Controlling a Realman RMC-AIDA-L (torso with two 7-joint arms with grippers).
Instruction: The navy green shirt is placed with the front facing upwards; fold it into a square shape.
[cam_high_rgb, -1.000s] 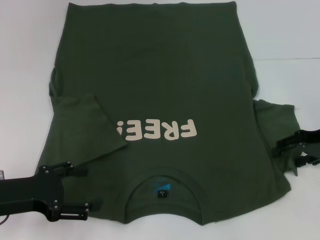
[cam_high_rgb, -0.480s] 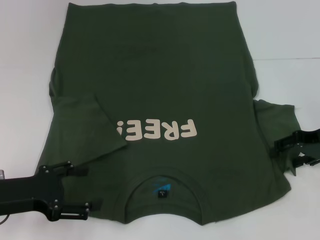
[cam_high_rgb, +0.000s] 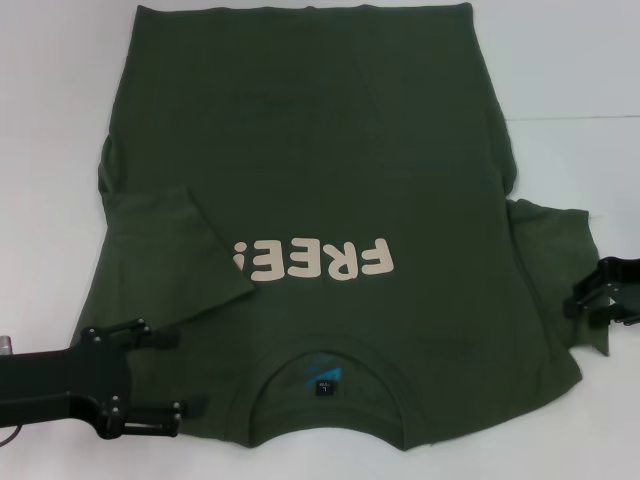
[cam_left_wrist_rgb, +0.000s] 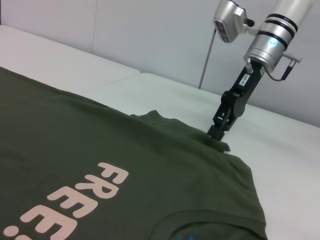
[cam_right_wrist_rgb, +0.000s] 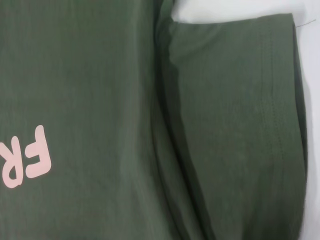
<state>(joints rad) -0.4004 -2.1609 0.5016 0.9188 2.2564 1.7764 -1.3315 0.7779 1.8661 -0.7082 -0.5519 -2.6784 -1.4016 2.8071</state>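
Shirt: your navy green shirt (cam_high_rgb: 300, 190) lies print-up on the tabletop (cam_high_rgb: 570, 80).
Left tool (cam_high_rgb: 185, 372): fingers apart at the shoulder.
Right tool (cam_high_rgb: 590, 310): at the sleeve; you cannot tell its grip.

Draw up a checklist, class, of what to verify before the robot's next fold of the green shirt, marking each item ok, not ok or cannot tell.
1. Navy green shirt front up, "FREE!" print showing: ok.
2. Left sleeve folded onto the body: ok.
3. Right sleeve folded in: not ok, it lies out on the white table.
4. Right gripper at that sleeve's edge: ok.
5. Right gripper pinching cloth: cannot tell.
6. Left gripper open by the collar-side shoulder: ok.
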